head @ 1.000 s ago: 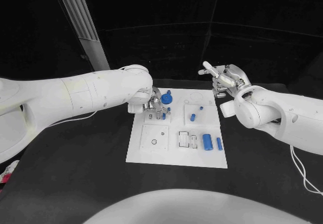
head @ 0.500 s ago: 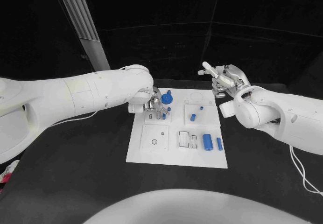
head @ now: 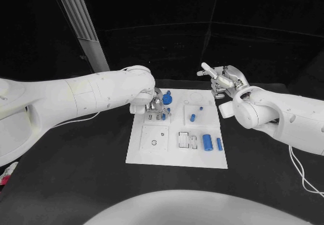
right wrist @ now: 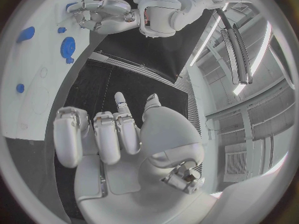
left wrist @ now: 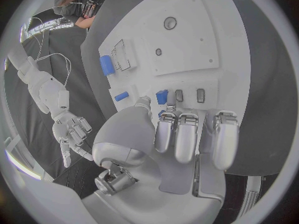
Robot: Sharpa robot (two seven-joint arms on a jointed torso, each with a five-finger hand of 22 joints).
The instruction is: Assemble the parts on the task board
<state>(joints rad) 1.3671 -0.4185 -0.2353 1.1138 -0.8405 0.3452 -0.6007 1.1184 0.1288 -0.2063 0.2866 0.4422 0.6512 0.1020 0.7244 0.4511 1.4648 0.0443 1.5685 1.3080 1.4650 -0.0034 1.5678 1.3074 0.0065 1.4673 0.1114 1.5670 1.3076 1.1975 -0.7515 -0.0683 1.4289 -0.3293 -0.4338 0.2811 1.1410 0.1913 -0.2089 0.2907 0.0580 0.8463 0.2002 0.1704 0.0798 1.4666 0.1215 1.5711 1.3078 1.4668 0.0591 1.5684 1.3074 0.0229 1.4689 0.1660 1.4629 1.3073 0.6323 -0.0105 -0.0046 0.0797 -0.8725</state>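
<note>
My left hand (head: 154, 106) sits fingers-down on the task board (head: 177, 157) far-left corner, over a small blue part (left wrist: 161, 96), blue cylinders (head: 208, 142) lie at the board's near-right side, my right hand (head: 221, 80) hovers empty, fingers loosely spread, past the far edge.

The task board (head: 177, 145) is plain white on a black tabletop (head: 81, 178). The parts (head: 208, 142) on it are blue, the round one (head: 166, 99) too. Both hands, left (head: 154, 108) and right (head: 221, 80), are silver, on white arms.
</note>
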